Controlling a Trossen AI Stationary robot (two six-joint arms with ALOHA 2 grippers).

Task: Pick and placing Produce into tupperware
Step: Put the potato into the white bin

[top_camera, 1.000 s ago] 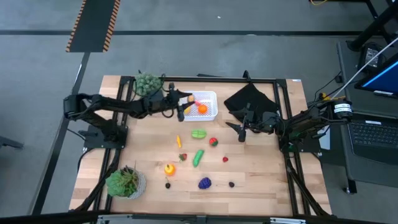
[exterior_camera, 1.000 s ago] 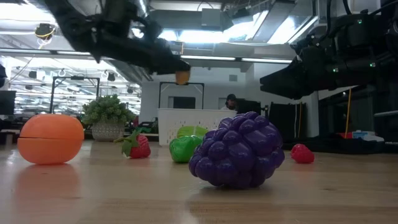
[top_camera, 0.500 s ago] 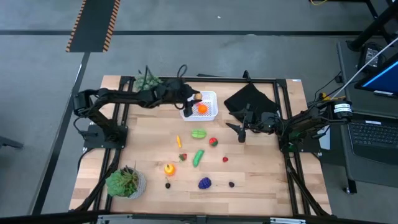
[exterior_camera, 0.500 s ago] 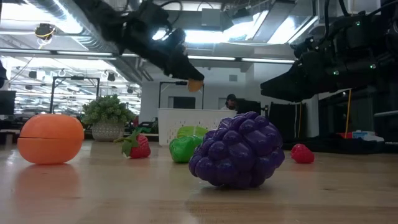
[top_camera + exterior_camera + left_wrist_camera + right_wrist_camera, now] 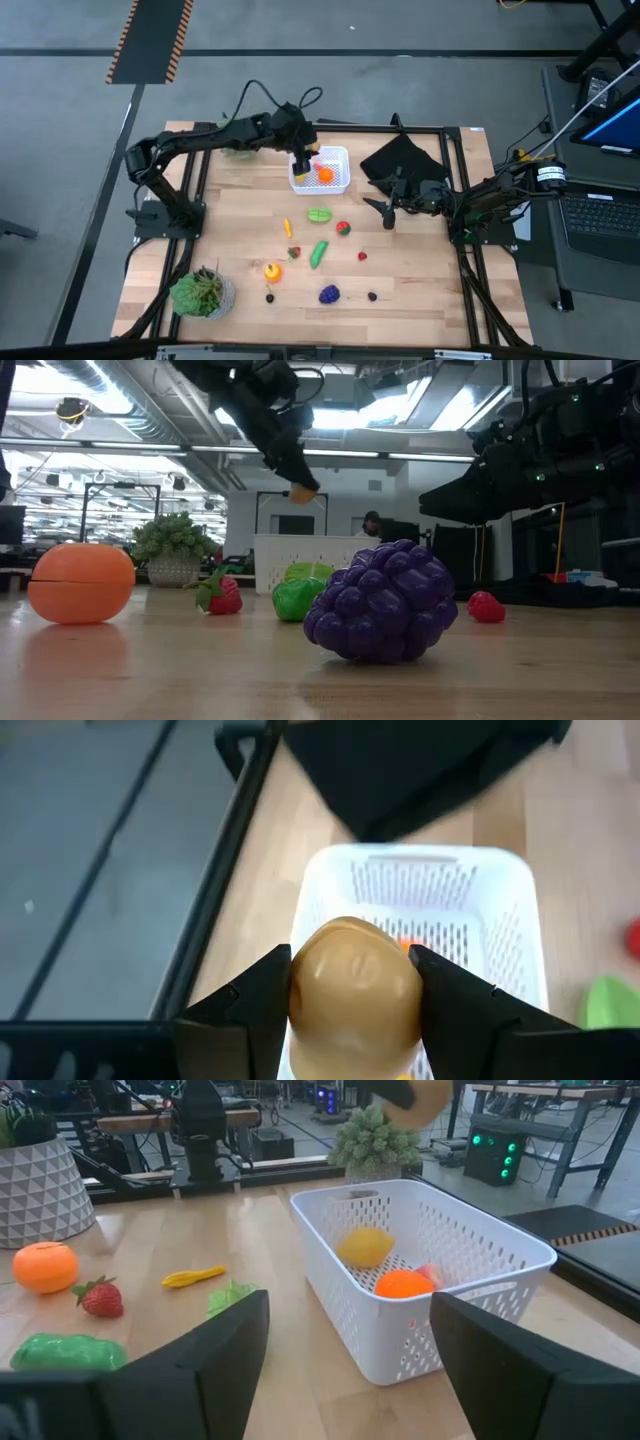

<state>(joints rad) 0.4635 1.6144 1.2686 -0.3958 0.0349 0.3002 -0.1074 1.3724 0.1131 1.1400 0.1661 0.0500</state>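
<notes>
My left gripper (image 5: 302, 160) hangs above the left end of the white tupperware (image 5: 334, 182), shut on a tan, rounded piece of produce (image 5: 355, 988), seen too in the low view (image 5: 301, 493). A yellow piece (image 5: 365, 1245) and an orange one (image 5: 405, 1285) lie on the tub's floor. More produce lies on the table: a green piece (image 5: 320, 214), a red one (image 5: 343, 228), purple grapes (image 5: 329, 294). My right gripper (image 5: 388, 212) waits open at the right, level, facing the tub. My left gripper pinches the tan piece by its two opposite sides (image 5: 300, 990) between its two fingers (image 5: 250, 1015). The fingers slant down from the table's left side. The piece is lifted clear, above the tub's left end (image 5: 330, 890).
A black cloth (image 5: 400, 160) lies at the far right beside the tub. One potted plant (image 5: 203, 292) stands at the near left, another (image 5: 235, 140) at the far left under my left arm. A black frame (image 5: 455, 135) rims the table.
My left arm has risen and arched up, and its gripper has tipped from nearly level to slanting down. It has carried the tan piece a little toward the right, over the tub's left end. The piece stays held.
</notes>
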